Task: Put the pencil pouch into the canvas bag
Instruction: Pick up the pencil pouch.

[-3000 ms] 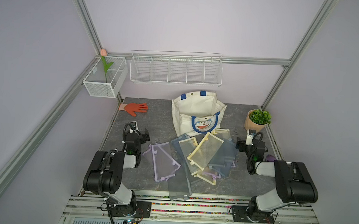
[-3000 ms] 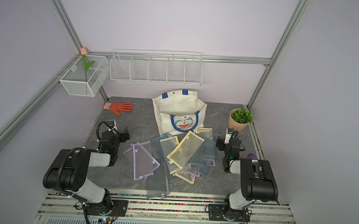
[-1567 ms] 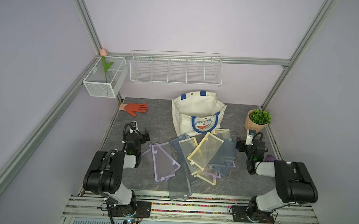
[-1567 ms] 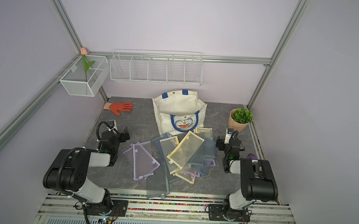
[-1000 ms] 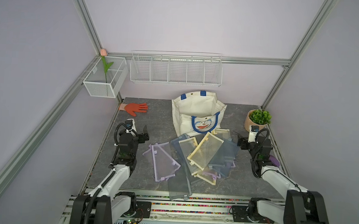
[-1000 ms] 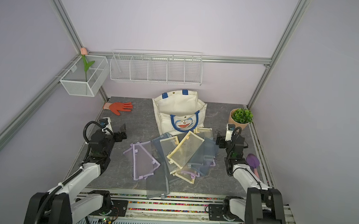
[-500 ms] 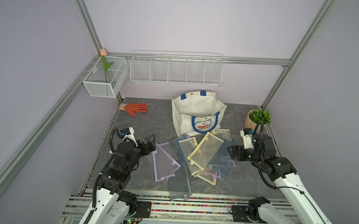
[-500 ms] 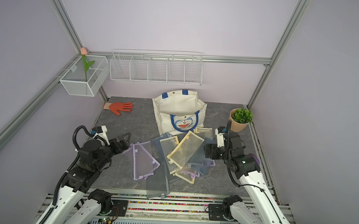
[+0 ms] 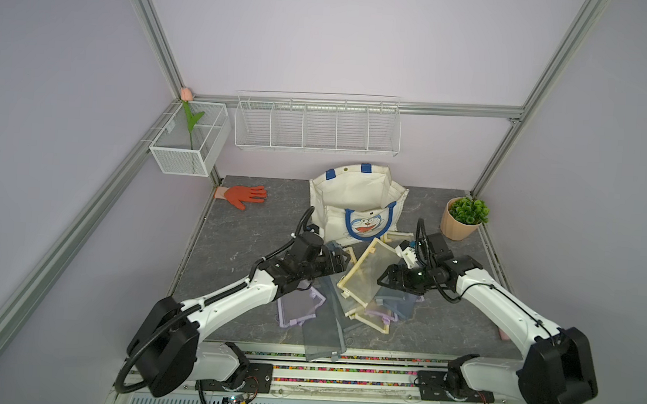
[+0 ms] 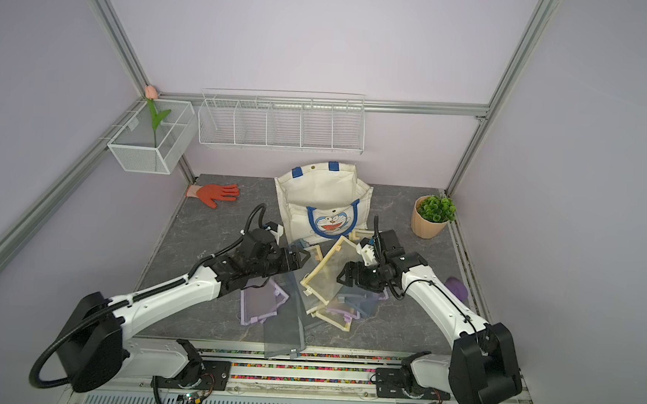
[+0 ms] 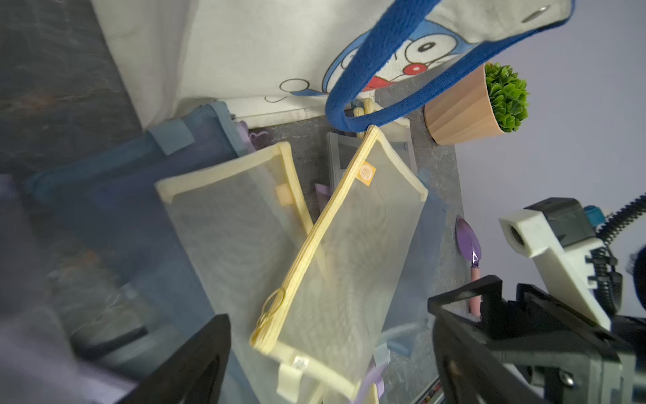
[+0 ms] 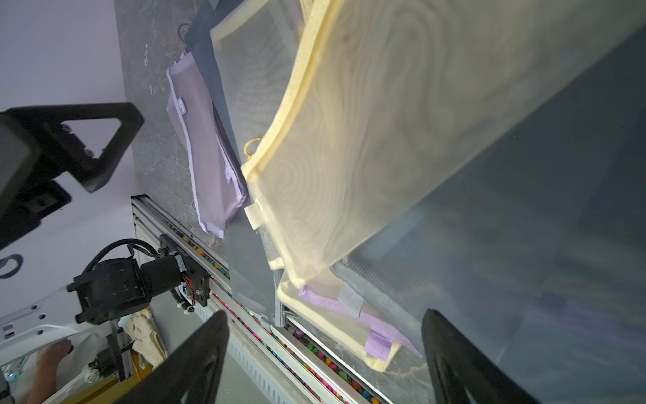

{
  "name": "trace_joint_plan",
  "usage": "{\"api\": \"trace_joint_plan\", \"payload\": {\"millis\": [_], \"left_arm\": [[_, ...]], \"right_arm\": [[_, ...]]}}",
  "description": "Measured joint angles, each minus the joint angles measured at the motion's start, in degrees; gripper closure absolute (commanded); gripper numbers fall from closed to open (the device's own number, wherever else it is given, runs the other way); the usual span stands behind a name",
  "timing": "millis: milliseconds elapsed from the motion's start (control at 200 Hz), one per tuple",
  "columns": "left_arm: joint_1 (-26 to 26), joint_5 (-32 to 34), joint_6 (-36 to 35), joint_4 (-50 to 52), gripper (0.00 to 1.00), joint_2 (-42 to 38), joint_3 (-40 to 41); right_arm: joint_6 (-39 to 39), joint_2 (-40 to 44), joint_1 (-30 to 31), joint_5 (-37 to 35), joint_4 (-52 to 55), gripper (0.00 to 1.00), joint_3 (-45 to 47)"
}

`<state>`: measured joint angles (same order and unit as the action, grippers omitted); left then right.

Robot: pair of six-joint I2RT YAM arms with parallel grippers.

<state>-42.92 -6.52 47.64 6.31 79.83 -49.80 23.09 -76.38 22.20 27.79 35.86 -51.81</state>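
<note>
The cream canvas bag [image 9: 356,205] [image 10: 322,203] with blue handles and a cartoon cat face stands open at the back middle; its front also shows across the top of the left wrist view [image 11: 244,45]. In front of it lie several overlapping mesh pencil pouches, yellow, blue-grey and purple. A yellow pencil pouch [image 9: 367,271] [image 10: 329,272] [image 11: 349,252] [image 12: 367,140] lies on top. My left gripper [image 9: 343,258] [image 10: 303,259] [image 11: 330,335] hovers open at the pile's left edge. Facing it from the pile's right side, my right gripper [image 9: 384,281] [image 10: 344,277] [image 12: 325,349] is open too. Neither holds anything.
A potted plant [image 9: 463,219] stands at the back right, an orange glove [image 9: 243,196] lies at the back left. A purple scoop [image 10: 457,288] rests by the right edge. White wire baskets [image 9: 317,127] hang on the back wall. One grey pouch overhangs the front rail [image 9: 381,362].
Both arms have swung in from the table's sides to the middle and now hang over the pile of pouches, facing each other. The pouches and bag have not moved.
</note>
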Motion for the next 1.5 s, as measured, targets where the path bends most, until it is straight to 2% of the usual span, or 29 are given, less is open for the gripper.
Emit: {"api": "trace_joint_plan", "payload": {"millis": [255, 500, 715, 895, 1120, 1240, 1350, 1500], "left_arm": [[1.01, -1.62, -1.01, -1.33, 0.14, 13.38, -10.16], [0.9, -4.33, -1.84, -1.77, 0.18, 20.11, -11.72], [-1.05, -6.62, -1.16, -3.28, 0.29, 24.0, -11.74], [-2.58, -8.55, 1.44, -7.91, 0.43, 25.55, -11.76], [-3.54, -9.46, 3.02, -11.23, 0.48, 25.35, -11.67], [-3.63, -9.92, 3.41, -12.5, 0.43, 23.21, -10.84], [-3.61, -10.03, 3.82, -12.28, 0.31, 18.84, -9.05], [-2.84, -11.52, 2.97, -10.91, 0.18, 9.86, -6.05]], "right_arm": [[1.4, -7.63, -1.99, 3.23, -7.65, 0.04, -0.72], [3.61, -12.68, -3.98, 5.95, -13.97, 0.01, -1.11], [5.99, -15.5, -4.35, 8.17, -18.86, 0.2, -1.11], [6.78, -16.13, -4.48, 9.05, -21.4, 0.56, -0.96], [7.32, -15.98, -4.5, 9.57, -23.04, 0.91, -0.61], [6.45, -14.82, -4.5, 9.55, -22.6, 0.93, -0.39], [4.85, -11.8, -4.5, 9.62, -20.5, 0.93, -0.26], [1.03, -3.65, -4.5, 10.71, -15.93, 0.93, 0.22]]}}
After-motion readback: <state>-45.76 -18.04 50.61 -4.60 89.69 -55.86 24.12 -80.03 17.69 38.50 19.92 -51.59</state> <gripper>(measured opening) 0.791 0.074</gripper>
